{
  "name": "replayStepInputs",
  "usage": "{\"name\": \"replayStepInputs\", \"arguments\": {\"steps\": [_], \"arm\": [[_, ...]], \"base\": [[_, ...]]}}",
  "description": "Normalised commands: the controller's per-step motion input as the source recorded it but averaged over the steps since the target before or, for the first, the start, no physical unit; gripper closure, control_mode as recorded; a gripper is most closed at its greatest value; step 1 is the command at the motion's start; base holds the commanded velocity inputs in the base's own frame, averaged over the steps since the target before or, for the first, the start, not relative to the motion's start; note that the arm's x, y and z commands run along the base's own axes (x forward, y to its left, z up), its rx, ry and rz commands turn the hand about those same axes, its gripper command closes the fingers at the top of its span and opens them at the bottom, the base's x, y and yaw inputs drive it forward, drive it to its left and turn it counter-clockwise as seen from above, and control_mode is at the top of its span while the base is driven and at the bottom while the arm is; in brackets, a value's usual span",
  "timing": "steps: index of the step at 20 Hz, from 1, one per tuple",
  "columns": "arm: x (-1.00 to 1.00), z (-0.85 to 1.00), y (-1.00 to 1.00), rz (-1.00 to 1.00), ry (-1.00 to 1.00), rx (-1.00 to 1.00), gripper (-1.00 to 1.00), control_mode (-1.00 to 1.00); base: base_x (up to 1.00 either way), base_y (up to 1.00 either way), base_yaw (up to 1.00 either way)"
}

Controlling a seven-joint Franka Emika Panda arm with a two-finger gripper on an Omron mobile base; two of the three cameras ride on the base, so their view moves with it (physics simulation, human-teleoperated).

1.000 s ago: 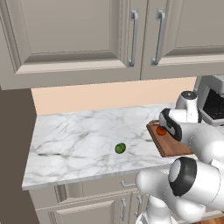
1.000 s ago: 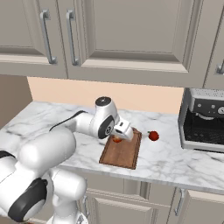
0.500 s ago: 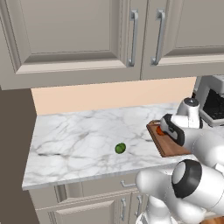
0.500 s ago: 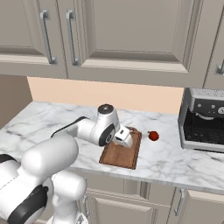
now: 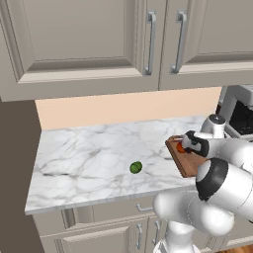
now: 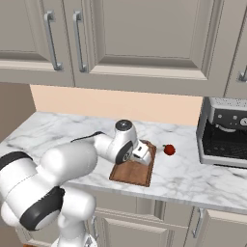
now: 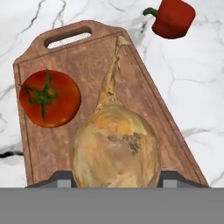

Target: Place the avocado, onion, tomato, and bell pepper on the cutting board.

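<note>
My gripper (image 7: 114, 178) is shut on the onion (image 7: 114, 151), a tan bulb whose pointed stem lies along the cutting board (image 7: 78, 57) below it. The tomato (image 7: 49, 98) rests on the board beside the onion, near the handle end. Off the board, on the marble past its edge, lies the red bell pepper (image 7: 174, 18). From the right base view, my gripper (image 6: 143, 154) hangs low over the board (image 6: 130, 173), with the pepper (image 6: 169, 150) just to its right. The avocado (image 5: 136, 167) sits alone on the counter, well left of the board (image 5: 190, 167).
A coffee machine (image 6: 224, 130) stands on the counter at the far right, close to the bell pepper. Wall cabinets (image 5: 148, 44) hang above the counter. The marble counter (image 5: 84, 158) stretches wide to the left of the board, with its front edge near the avocado.
My hand has come down a little over the cutting board with the onion still in it. The tomato, bell pepper and avocado have stayed in place.
</note>
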Motion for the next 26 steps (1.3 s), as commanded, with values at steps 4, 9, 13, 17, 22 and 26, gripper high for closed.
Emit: {"name": "replayStepInputs", "arguments": {"steps": [4, 9, 13, 17, 22, 26], "arm": [[0.44, -0.13, 0.00, 0.00, 0.02, 0.04, 1.00, -1.00], [0.08, -0.19, -0.03, 0.00, 0.00, 0.00, -1.00, -1.00], [0.00, -0.03, 0.00, 0.00, 0.00, 0.00, -1.00, -1.00], [0.01, 0.08, 0.00, 0.00, 0.00, 0.00, -1.00, -1.00], [0.09, 0.26, -0.05, 0.00, 0.02, 0.01, -1.00, -1.00], [0.22, 0.30, -0.18, -0.03, 0.08, 0.00, -1.00, -1.00]], "base": [[0.00, 0.00, 0.00], [0.00, 0.00, 0.00], [0.00, 0.00, 0.00], [0.00, 0.00, 0.00], [0.00, 0.00, 0.00], [0.00, 0.00, 0.00]]}}
